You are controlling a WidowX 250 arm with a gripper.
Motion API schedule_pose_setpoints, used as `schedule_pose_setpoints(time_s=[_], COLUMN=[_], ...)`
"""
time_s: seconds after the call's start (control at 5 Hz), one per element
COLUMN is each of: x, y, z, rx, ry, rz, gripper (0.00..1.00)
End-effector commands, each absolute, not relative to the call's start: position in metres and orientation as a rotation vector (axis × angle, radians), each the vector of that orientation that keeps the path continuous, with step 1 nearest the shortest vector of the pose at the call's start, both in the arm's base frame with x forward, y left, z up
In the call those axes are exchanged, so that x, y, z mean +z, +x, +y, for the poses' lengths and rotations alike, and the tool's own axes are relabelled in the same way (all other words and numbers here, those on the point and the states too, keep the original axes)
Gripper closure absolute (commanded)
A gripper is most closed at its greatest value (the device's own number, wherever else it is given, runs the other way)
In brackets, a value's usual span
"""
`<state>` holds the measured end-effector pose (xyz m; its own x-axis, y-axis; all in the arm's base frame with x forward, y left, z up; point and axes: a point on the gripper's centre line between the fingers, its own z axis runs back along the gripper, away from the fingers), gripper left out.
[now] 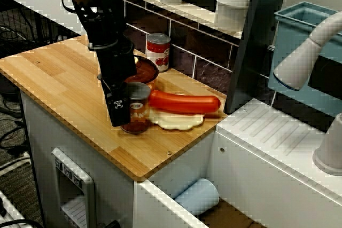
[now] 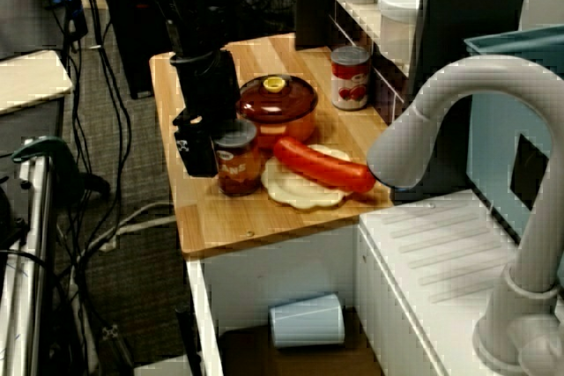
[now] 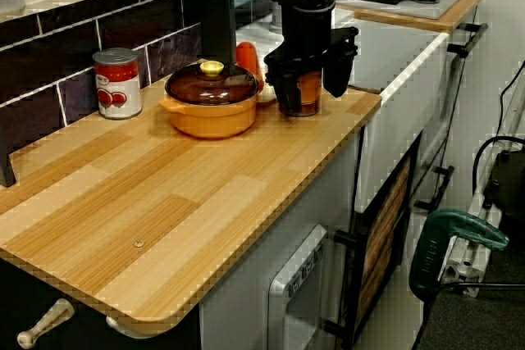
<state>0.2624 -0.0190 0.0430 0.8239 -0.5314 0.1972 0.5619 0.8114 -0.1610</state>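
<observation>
**Jaws straddle a small jar on the wooden table**

The black robot arm (image 1: 114,52) comes straight down from above. Its jaws stand 1 on each side of a small round jar with an orange label and dark red contents (image 1: 140,111). In the low view along the table, 1 black finger (image 3: 284,96) sits at the jar's 9 o'clock and the other at its 3 o'clock, both very close to it. Whether they press on it I cannot tell.

The jar stands upright on the pale wooden table (image 1: 59,78), near its front edge. In the high view from the front, an orange pot with a dark glass lid and yellow knob (image 1: 145,70) sits just beside the jar at 12 o'clock. A long red sausage (image 1: 184,102) lies at 3 o'clock, resting on a flat cream-coloured disc (image 1: 179,122) that reaches the jar's foot. A red and white tin can (image 1: 158,53) stands at 1 o'clock, beyond the pot and against the dark tiled wall.
</observation>
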Motion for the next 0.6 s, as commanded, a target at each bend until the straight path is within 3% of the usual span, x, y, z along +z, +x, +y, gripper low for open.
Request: schedule_pose_setpoints(time_s=[0.0, 0.4], x=[0.06, 0.065], y=[0.265, 0.251], z=[-0.039, -0.044], rx=[-0.606, -0.551], ry=[-0.22, -0.256], rz=[-0.191, -0.227], gripper=[0.0, 0.0])
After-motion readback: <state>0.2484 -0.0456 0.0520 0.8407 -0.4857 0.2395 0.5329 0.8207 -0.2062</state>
